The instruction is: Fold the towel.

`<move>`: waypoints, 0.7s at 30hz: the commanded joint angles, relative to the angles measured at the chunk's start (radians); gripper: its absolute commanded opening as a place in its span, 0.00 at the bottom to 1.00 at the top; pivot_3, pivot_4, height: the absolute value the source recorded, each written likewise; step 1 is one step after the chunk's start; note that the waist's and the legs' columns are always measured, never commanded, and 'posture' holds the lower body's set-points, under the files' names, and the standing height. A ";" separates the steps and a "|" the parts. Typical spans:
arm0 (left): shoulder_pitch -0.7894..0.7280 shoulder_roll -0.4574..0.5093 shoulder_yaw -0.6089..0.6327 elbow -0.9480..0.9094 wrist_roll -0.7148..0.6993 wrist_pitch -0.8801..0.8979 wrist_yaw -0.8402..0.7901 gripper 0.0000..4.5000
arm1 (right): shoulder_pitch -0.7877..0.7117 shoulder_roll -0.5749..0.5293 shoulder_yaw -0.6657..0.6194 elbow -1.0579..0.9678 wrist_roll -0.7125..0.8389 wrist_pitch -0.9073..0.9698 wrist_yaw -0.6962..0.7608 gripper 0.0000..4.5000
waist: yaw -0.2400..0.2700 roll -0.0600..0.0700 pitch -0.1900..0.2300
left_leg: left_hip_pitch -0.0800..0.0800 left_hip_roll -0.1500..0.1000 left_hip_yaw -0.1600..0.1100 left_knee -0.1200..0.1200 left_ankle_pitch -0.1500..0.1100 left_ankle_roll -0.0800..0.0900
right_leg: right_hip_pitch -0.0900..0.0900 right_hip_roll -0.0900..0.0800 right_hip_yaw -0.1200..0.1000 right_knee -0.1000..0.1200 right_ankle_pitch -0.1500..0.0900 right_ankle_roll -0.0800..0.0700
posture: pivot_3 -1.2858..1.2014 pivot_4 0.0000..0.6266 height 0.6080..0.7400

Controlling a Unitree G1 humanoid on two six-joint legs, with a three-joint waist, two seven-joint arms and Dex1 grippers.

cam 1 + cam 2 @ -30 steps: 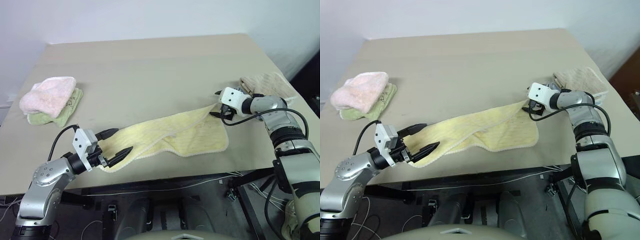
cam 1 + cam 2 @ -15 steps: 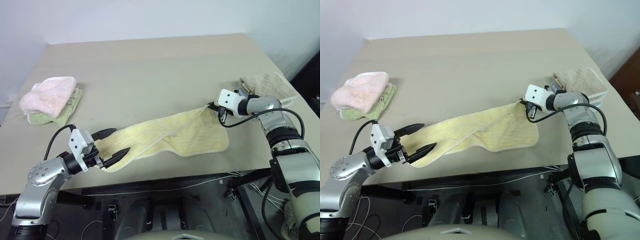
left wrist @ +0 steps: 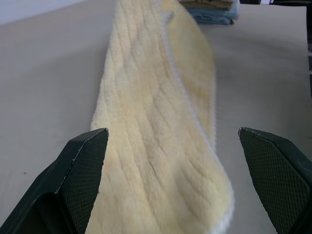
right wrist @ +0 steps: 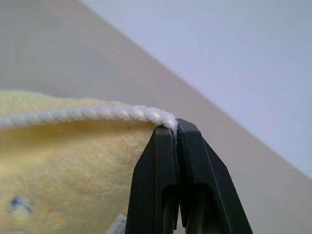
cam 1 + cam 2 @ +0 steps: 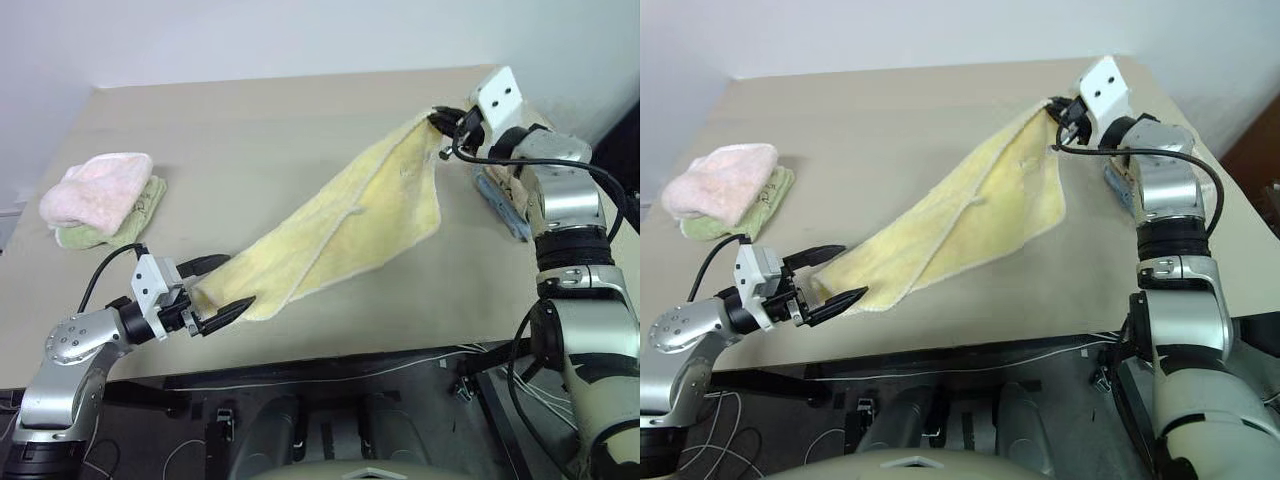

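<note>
While the left gripper [image 5: 222, 287] waits at seven o'clock, black fingers spread around the near end of the pale yellow terry-cloth towel [image 5: 345, 215], the right gripper [image 5: 441, 119] at one o'clock pinches the far corner's whitish trim, lifting it off the beige table [image 5: 250, 130], probably to straighten it for folding. No writing is legible.

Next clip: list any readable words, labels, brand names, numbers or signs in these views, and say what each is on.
None: no view shows readable text.
The towel bears only a small embroidered motif, blurred, with no letters that can be made out.
The pink towel, the table and both claws' white housings carry no print.
</note>
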 commanded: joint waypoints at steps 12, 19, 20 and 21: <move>0.015 -0.023 -0.142 -0.064 0.182 -0.164 0.028 1.00 | -0.094 0.048 -0.023 -0.030 0.008 -0.054 -0.155 0.01 | -0.003 0.001 0.000 | 0.000 0.000 0.000 0.000 0.000 0.000 | 0.000 0.000 0.000 0.000 0.000 0.000 | 0.52 0.24 1.00; -0.052 -0.077 -0.206 0.029 0.256 -0.223 0.081 1.00 | -0.087 0.072 -0.038 -0.127 0.075 -0.026 -0.120 0.01 | -0.002 0.002 0.001 | 0.000 0.000 0.000 0.000 0.000 0.000 | 0.000 0.000 0.000 0.000 0.000 0.001 | 0.52 0.24 1.00; -0.064 -0.083 -0.211 0.045 0.263 -0.230 0.084 1.00 | -0.084 0.074 -0.039 -0.147 0.086 -0.018 -0.116 0.01 | -0.001 0.002 0.001 | 0.000 0.000 0.000 0.000 0.000 0.000 | 0.000 0.000 0.000 0.000 0.001 0.001 | 0.52 0.24 1.00; -0.070 -0.085 -0.214 0.055 0.266 -0.236 0.083 1.00 | -0.083 0.076 -0.040 -0.160 0.092 -0.011 -0.114 0.01 | -0.001 0.002 0.001 | 0.000 0.000 0.000 0.000 0.000 0.000 | 0.000 0.000 0.000 0.000 0.001 0.003 | 0.52 0.24 1.00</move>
